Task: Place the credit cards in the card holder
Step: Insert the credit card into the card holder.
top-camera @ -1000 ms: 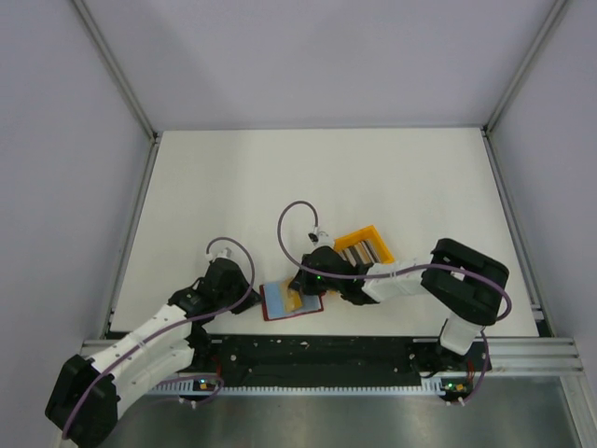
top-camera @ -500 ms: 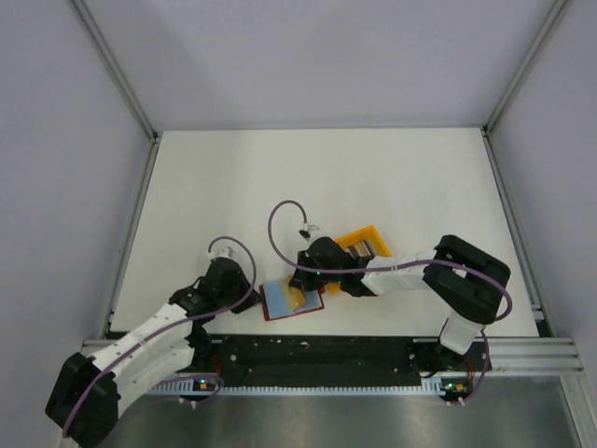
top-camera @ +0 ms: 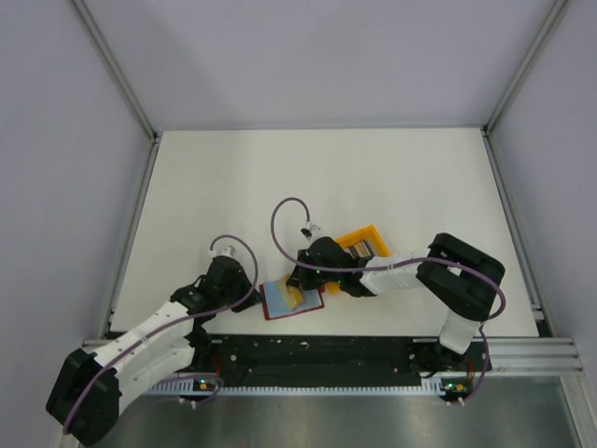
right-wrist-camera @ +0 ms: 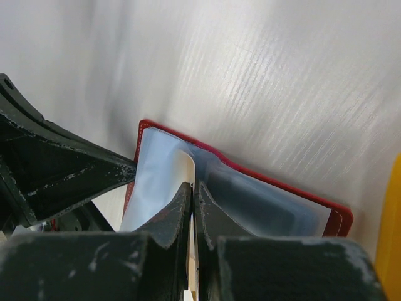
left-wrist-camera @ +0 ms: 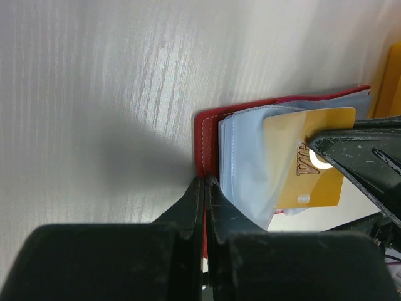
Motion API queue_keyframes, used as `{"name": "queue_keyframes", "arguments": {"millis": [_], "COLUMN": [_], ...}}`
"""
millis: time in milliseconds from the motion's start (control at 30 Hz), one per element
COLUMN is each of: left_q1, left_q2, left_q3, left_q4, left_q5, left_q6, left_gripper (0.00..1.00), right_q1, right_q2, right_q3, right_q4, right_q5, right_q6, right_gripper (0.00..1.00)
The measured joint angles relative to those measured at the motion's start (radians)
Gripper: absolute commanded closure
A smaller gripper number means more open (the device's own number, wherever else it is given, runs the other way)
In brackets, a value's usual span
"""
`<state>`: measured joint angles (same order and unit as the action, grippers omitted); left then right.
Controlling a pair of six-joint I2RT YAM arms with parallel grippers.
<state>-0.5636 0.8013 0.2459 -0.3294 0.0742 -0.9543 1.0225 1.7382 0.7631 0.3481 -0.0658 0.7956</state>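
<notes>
The dark red card holder lies open near the table's front edge, its clear blue sleeves showing. My left gripper is shut on the holder's red cover edge, pinning it. My right gripper is shut on a gold card, whose far end sits among the sleeves; in the right wrist view only the card's pale edge shows. The right fingers reach in from the right. Other cards, grey and dark edged, stand in the yellow bin.
The yellow bin stands just right of the holder, close behind my right wrist. The left gripper's fingers are close to the holder's left edge in the right wrist view. The table's front rail runs just below the holder.
My right gripper has shifted slightly over the holder with the gold card. The left gripper has stayed shut on the cover.
</notes>
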Motion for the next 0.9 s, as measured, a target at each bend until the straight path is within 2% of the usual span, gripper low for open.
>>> {"name": "queue_keyframes", "arguments": {"millis": [400,533,667,767,900], "left_q1": [0.000,0.000,0.000,0.000,-0.002], "left_q2": [0.000,0.000,0.000,0.000,0.000], "left_q3": [0.000,0.000,0.000,0.000,-0.001], "left_q4": [0.002,0.002,0.003,0.004,0.004], "left_q5": [-0.008,-0.010,-0.008,-0.004,0.001], "left_q6": [-0.001,-0.005,-0.011,-0.014,-0.016], "left_gripper": [1.00,1.00,1.00,1.00,1.00], "right_q1": [-0.016,-0.012,0.002,0.011,0.020], "right_q2": [0.019,0.016,0.008,-0.008,-0.047], "right_q3": [-0.039,-0.051,-0.040,-0.031,-0.029], "right_q4": [0.046,0.036,-0.021,-0.059,-0.126], "right_q5": [-0.051,-0.051,-0.035,-0.023,-0.004], "right_q6": [0.253,0.294,0.297,0.293,0.270], "right_gripper": [0.99,0.81,0.70,0.66,0.67]}}
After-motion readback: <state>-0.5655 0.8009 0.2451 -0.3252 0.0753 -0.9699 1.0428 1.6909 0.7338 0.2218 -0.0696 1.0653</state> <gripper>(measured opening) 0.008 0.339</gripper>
